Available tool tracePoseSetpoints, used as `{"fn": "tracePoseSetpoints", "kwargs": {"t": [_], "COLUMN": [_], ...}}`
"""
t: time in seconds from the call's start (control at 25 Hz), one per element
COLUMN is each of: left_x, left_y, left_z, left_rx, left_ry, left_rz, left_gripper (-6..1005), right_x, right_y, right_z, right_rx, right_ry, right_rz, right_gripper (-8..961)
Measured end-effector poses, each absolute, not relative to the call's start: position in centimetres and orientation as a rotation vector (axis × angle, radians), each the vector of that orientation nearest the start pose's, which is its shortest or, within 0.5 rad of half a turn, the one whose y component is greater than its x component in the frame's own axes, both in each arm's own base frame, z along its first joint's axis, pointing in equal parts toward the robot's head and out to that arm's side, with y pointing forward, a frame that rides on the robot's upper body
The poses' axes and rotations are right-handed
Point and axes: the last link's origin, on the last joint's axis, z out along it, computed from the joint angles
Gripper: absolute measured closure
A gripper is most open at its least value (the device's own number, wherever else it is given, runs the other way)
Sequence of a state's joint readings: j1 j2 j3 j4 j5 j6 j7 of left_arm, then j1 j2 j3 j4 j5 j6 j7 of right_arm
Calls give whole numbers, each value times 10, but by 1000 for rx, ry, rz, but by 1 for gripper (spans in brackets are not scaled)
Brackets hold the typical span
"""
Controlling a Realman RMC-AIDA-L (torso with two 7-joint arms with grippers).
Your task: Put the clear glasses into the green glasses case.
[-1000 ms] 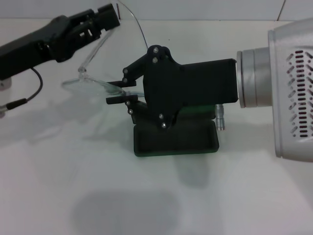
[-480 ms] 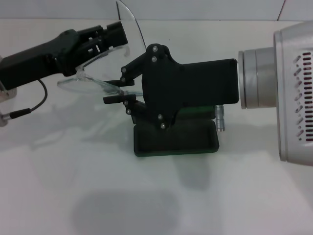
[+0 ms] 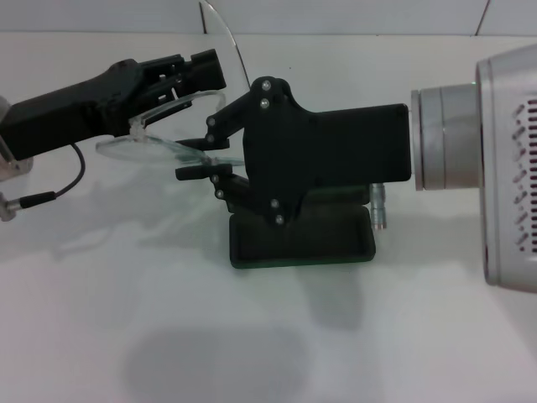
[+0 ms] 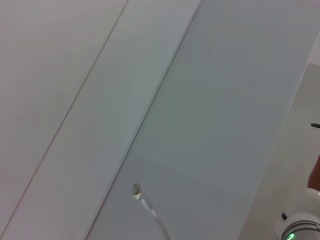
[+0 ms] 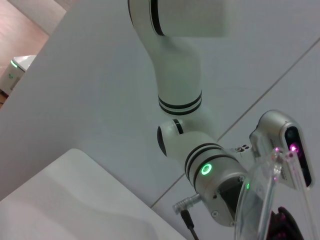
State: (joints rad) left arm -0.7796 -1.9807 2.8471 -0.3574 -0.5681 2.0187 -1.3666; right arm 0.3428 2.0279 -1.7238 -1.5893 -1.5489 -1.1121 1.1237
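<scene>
The clear glasses (image 3: 138, 148) hang above the table between both grippers. My right gripper (image 3: 195, 157) reaches in from the right, shut on the front of the frame near its inner lens. My left gripper (image 3: 208, 77) comes from the upper left, pressing against one thin clear arm, which now lies nearly level. The other arm curves up behind it (image 3: 228, 34). The green glasses case (image 3: 302, 242) lies open on the table under my right gripper, which hides much of it. A clear arm tip (image 4: 145, 205) shows in the left wrist view, and the clear frame (image 5: 262, 192) shows in the right wrist view.
The white table (image 3: 126, 319) spreads out in front of the case. A small metal cylinder (image 3: 378, 206) stands by the case's right end. A black cable (image 3: 59, 189) trails from my left arm. A white wall (image 3: 352, 15) closes the back.
My left gripper has moved right and down toward my right gripper, swinging the glasses arm from steeply raised to nearly level. The right gripper and case have stayed put.
</scene>
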Motion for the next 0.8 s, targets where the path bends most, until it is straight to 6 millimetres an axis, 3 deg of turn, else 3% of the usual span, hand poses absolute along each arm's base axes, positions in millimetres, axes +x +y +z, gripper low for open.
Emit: {"fn": "tracePoseSetpoints", "kwargs": {"t": [0.4, 0.8], "left_x": [-221, -228], "left_y": [326, 330], "left_z": [42, 59], "left_rx": [-2660, -2493], "left_ry": [-717, -668], "left_rz": [-1445, -1527], "left_gripper": [742, 745], "right_x": [57, 58], "right_y": [283, 274], "right_z": [-21, -24], "right_rx": [-2557, -2559], "right_ry": [-979, -1010], "right_rz": [663, 681], "right_gripper": [832, 832]}}
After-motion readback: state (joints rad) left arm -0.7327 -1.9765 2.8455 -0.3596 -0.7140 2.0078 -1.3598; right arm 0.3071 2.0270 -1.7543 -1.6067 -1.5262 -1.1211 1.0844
